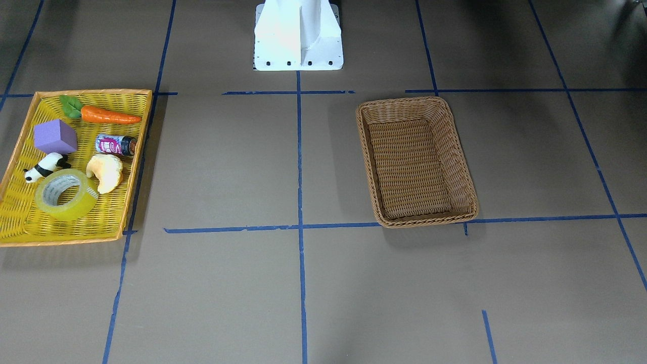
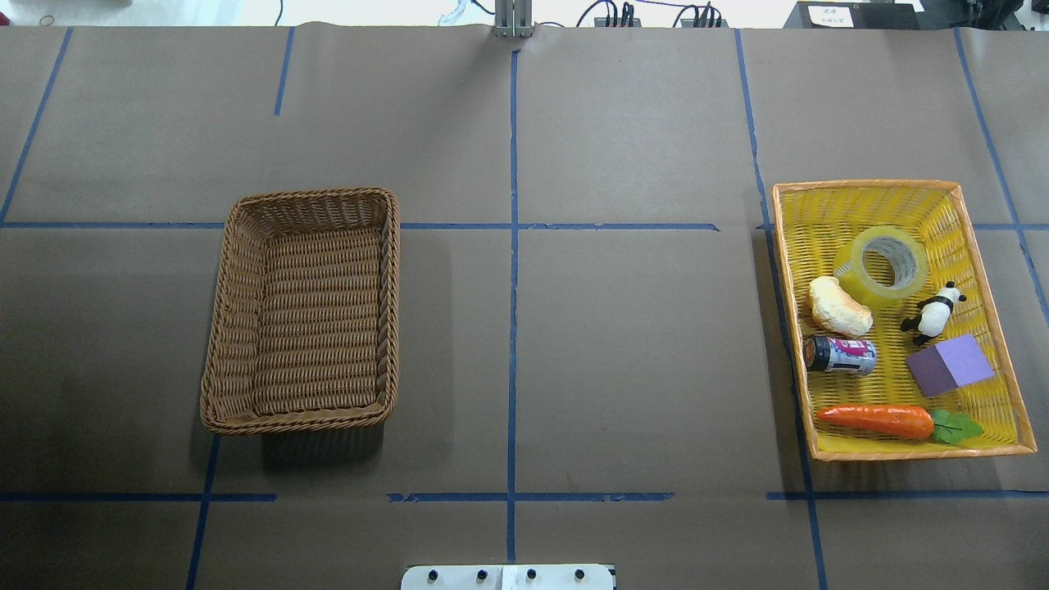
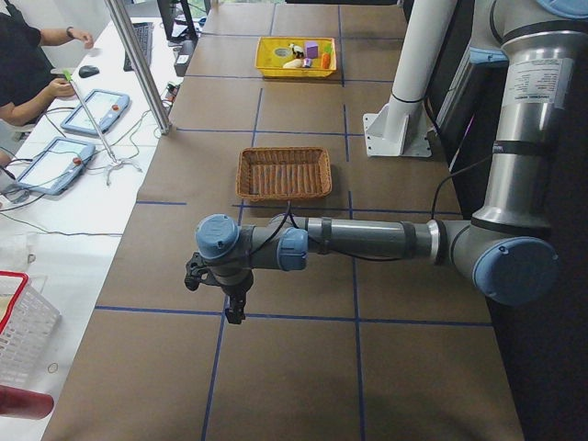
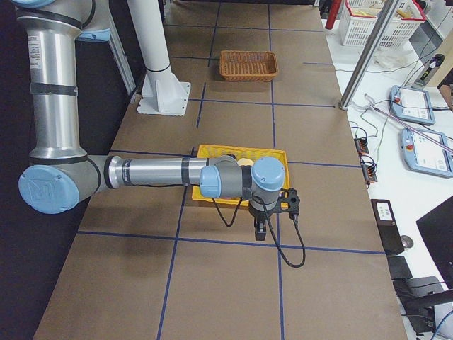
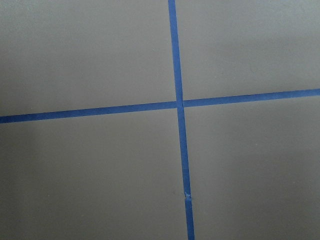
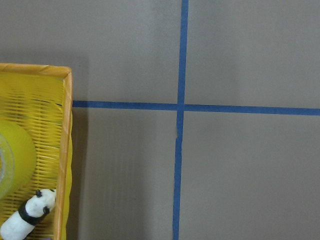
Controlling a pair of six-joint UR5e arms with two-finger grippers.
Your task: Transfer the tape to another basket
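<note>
tape (image 2: 859,279): translucent yellow-green, grey core | basket (image 2: 388,311): brown woven | tray (image 2: 819,238): yellow, orange rim

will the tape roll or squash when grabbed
The tape lies nearly flat, hole up, so it probably won't roll unless tipped on edge. Its thick wound ring looks stiff, unlikely to squash. The glossy film may be slippery.

light: even, bright overhead | shadows: soft beside basket (image 2: 303,311) | focus: sharp | glare: none
</note>
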